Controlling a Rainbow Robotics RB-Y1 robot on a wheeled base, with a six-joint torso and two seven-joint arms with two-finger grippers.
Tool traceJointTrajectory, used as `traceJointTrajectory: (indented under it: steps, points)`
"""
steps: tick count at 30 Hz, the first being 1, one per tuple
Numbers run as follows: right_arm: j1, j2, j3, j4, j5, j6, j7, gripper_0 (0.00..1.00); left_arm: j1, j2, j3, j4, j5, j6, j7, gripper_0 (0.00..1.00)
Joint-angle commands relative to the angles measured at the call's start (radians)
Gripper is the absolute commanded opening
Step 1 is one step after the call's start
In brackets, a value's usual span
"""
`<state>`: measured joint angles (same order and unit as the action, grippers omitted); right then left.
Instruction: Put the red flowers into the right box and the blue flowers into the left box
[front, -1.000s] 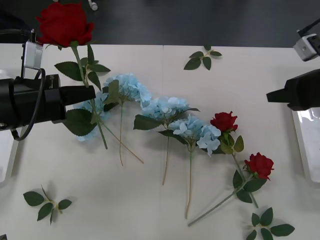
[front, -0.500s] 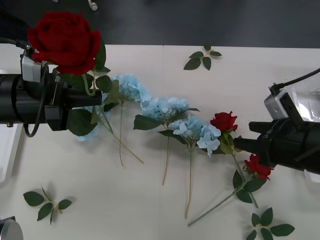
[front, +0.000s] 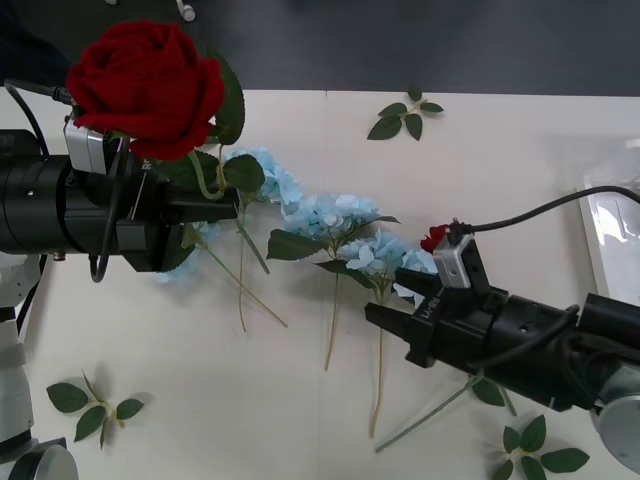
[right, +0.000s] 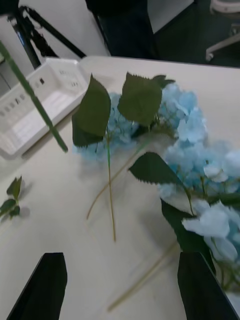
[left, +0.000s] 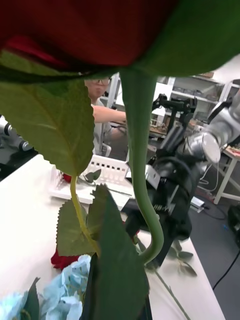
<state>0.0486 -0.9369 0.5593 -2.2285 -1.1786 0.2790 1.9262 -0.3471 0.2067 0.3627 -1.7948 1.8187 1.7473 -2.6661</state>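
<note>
- Left gripper (front: 225, 207): jaws clenched on a red rose (front: 148, 75) stem, bloom held high above the tabletop (front: 300, 400), beside the blue flowers (front: 330, 215).
- Right gripper (front: 385, 300): jaws spread apart, low over the blue flowers' stems.
- Left box (right: 35, 102): beyond the blue flowers.
- Right box (left: 107, 172): behind the right arm.

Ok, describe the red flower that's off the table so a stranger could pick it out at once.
Start at the white table and go to its left side, where the left gripper reaches in from the edge. The rose it holds by the stem stands upright above the pale-blue hydrangeas. It is the one large dark-red bloom raised in the air; the other flowers lie flat.
</note>
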Motion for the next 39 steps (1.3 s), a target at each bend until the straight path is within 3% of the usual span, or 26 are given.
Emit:
traceJointTrajectory:
  steps: [1, 14, 22, 24, 25, 26, 27, 39]
  points:
    - [-0.102, 0.089, 0.08, 0.056, 0.013, -0.083, 0.105, 0.64, -0.047, -0.026, -0.019, -0.015, -0.027, 0.009, -0.039, 0.0]
    - [-0.314, 0.224, 0.244, 0.184, 0.013, -0.185, 0.131, 0.64, -0.069, -0.121, -0.033, -0.014, -0.127, -0.005, -0.039, 0.0]
    - [-0.349, 0.274, 0.255, 0.219, 0.013, -0.188, 0.134, 0.63, -0.067, -0.121, -0.037, -0.015, -0.127, -0.009, -0.039, 0.0]
    - [-0.351, 0.277, 0.255, 0.221, 0.014, -0.187, 0.134, 0.44, -0.067, -0.121, -0.037, -0.015, -0.127, -0.009, -0.039, 0.0]
    - [-0.349, 0.277, 0.255, 0.219, 0.013, -0.187, 0.134, 0.24, -0.067, -0.121, -0.037, -0.015, -0.127, -0.009, -0.039, 0.0]
    - [-0.351, 0.277, 0.255, 0.221, 0.014, -0.187, 0.134, 0.15, -0.067, -0.121, -0.037, -0.015, -0.127, -0.009, -0.039, 0.0]
    - [-0.349, 0.279, 0.254, 0.221, 0.016, -0.187, 0.132, 0.0, -0.067, -0.121, -0.037, -0.015, -0.127, -0.009, -0.039, 0.0]
    - [-0.351, 0.277, 0.254, 0.224, 0.019, -0.195, 0.131, 0.0, -0.067, -0.121, -0.037, -0.015, -0.127, -0.009, -0.039, 0.0]
